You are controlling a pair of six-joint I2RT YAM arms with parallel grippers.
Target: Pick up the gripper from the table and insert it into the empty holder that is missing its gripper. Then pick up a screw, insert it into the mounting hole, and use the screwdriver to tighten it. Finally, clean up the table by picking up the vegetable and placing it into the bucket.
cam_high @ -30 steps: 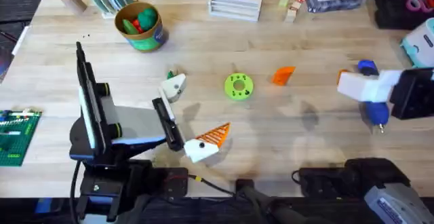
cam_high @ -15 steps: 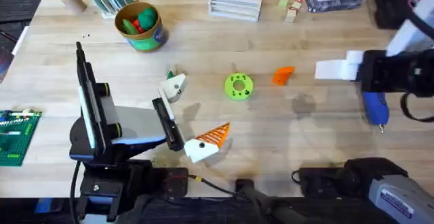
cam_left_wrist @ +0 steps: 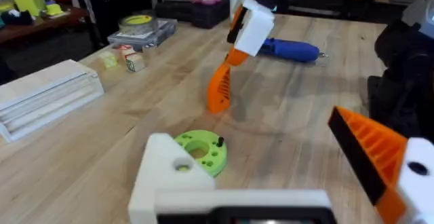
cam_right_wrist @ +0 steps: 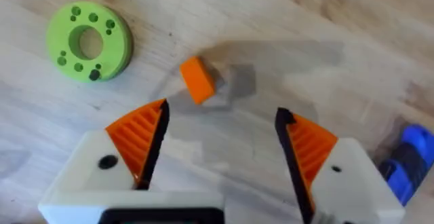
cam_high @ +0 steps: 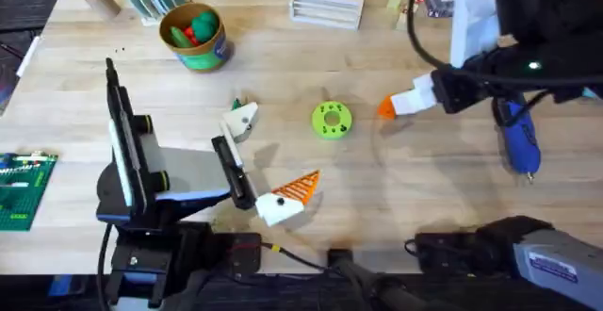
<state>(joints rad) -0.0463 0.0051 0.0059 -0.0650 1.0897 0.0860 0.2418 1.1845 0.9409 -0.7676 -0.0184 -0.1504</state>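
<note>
Wooden bench [cam_high: 396, 188] carries everything. Right hand [cam_right_wrist: 220, 149] hovers over the loose orange gripper [cam_high: 386, 108], fingers apart, empty. Left hand [cam_high: 259, 165] rests near the lime-green disc [cam_high: 332, 120], fingers apart. Blue screwdriver [cam_high: 520, 141] lies rightward.

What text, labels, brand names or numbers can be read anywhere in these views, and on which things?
None can be read.
The bucket has a green printed outside, with no words legible.
A label on the right arm's base carries print too small and blurred to read.
The roll of tape and the small blocks show no legible marks.
</note>
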